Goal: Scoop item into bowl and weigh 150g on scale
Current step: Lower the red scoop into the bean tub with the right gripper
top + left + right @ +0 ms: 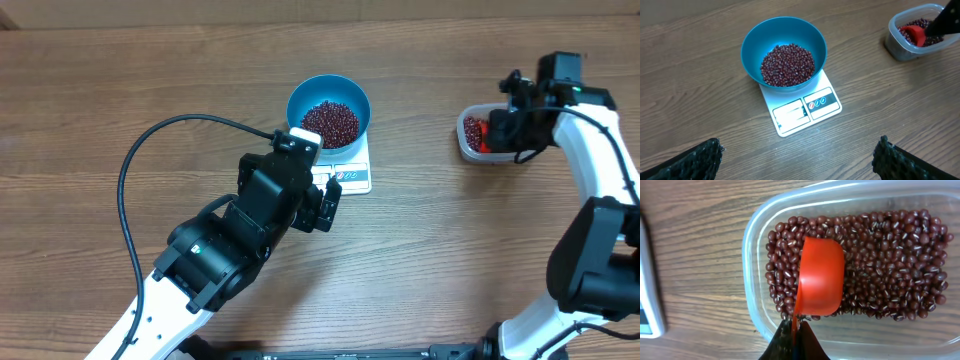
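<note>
Step, likely: reloading scoop [820, 277] in tub [752, 255].
Right gripper [794, 332] clamps scoop handle, cup on beans [890, 255] just ahead; left gripper [797, 152] spread, empty, part-filled bowl [752, 45] on scale [805, 110] beyond. Next: dig, lift level.

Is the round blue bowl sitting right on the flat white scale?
Touching. The left wrist view shows the round blue bowl resting on the flat white scale, covering its far end.
</note>
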You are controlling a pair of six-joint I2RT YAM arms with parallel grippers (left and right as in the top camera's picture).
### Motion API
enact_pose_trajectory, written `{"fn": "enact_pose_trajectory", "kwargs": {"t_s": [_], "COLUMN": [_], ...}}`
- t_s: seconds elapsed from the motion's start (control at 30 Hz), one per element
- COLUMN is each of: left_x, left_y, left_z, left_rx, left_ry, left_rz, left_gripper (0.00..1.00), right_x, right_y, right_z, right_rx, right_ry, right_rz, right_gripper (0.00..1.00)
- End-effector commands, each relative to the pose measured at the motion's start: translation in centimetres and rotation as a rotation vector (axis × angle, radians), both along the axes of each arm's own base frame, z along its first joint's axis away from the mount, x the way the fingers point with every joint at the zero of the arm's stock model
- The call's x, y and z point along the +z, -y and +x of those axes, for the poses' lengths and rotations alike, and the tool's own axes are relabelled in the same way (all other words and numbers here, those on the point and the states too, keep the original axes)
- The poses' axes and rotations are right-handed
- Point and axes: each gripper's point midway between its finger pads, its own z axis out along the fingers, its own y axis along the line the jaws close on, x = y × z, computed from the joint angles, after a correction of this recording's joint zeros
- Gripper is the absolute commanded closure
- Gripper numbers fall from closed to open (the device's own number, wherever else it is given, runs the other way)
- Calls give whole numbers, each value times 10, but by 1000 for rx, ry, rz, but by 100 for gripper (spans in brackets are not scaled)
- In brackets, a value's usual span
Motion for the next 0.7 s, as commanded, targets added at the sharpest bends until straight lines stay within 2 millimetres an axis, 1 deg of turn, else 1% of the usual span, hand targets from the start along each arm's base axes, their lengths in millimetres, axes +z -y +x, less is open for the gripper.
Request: {"fn": "enact_pose_trajectory", "kwargs": {"t_s": [0.0,0.13,0.23,0.57,0.67], "left_x": [5,5,5,5,5], "left_y": [0,0,0,0,0], "left_z": [3,3,3,3,3], "left_rx": [20,20,20,20,20], "left_ry": [2,2,2,2,2], "left_rz": [-22,-22,-22,-22,-22], "left_gripper": [1,0,1,1,1], "right_x": [2,-1,0,-1,4], "right_y": [-7,5,3,4,-4], "right_z": [-1,-6,-6,-6,-2], "right_rx": [17,-20,-24,-27,-12], "right_ry": [22,12,22,20,46], "right_rz": [133,147,194,200,251], "right_gripper": [96,96,96,96,96]}}
